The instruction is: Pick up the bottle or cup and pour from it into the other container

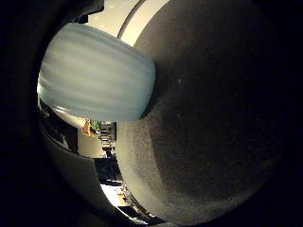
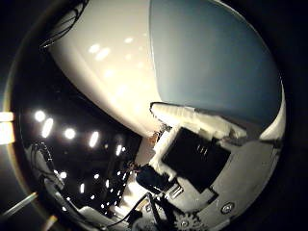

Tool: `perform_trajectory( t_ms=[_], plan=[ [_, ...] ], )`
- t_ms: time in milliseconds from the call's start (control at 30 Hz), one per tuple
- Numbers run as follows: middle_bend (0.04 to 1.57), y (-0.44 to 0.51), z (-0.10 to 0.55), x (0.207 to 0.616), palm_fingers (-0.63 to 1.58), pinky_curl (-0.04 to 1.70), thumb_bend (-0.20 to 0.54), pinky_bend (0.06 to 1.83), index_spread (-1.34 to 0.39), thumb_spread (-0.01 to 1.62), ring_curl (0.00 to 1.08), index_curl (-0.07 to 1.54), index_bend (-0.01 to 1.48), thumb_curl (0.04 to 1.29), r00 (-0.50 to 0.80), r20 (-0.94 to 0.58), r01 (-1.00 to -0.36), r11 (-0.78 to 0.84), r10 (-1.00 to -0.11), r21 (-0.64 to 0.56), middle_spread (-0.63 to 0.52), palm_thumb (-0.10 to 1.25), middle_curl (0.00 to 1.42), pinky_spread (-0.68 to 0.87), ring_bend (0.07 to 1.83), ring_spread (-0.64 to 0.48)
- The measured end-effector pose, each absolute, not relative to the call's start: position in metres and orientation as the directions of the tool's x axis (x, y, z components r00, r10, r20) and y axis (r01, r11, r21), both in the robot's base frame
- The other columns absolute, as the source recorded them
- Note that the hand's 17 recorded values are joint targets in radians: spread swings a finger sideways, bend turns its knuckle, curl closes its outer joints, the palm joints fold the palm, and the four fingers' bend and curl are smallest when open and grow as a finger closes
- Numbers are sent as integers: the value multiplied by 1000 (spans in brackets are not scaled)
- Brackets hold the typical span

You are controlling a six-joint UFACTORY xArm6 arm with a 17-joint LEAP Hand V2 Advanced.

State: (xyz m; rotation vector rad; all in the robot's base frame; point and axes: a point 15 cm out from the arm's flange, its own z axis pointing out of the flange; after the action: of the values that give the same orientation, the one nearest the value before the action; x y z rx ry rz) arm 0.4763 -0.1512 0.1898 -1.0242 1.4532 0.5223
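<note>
The pale blue ribbed cup [image 1: 97,73] lies right up against the palm, filling a large part of the little finger side view, its fluted wall lit and its base toward a broad dark grainy surface [image 1: 208,118] that it appears to stand on or touch; I can't say for sure which. From the thumb side the same cup shows as a smooth blue curve very close to the camera, and the hand [image 2: 197,144] reaches across just beside it, a white finger segment lying along the cup's edge with a black block and a geared part behind. I can't tell whether the fingers [image 2: 192,118] are actually curled round the cup or only resting against it, since only a short stretch of them is visible. Behind the cup runs a wide, glossy white curved surface [image 2: 110,67] catching spots of lamp reflection, and beyond that the room is dark with a row of ceiling lights [image 2: 67,132]. A second container is not something I can make out from either view.
</note>
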Motion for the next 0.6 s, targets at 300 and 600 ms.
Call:
perform_trajectory(
  t_ms=[300,600],
  plan=[
    [929,-142,196,473,1052,521,-22,1169,-483,928,608,789,442,486,117,-970,-843,495,-212,-210,-293,828,847,-380,1178,-261],
    [969,-146,210,474,972,638,-26,1208,-530,918,657,992,453,514,138,-969,-833,505,-205,-225,-305,836,936,-341,1260,-261]
  ],
)
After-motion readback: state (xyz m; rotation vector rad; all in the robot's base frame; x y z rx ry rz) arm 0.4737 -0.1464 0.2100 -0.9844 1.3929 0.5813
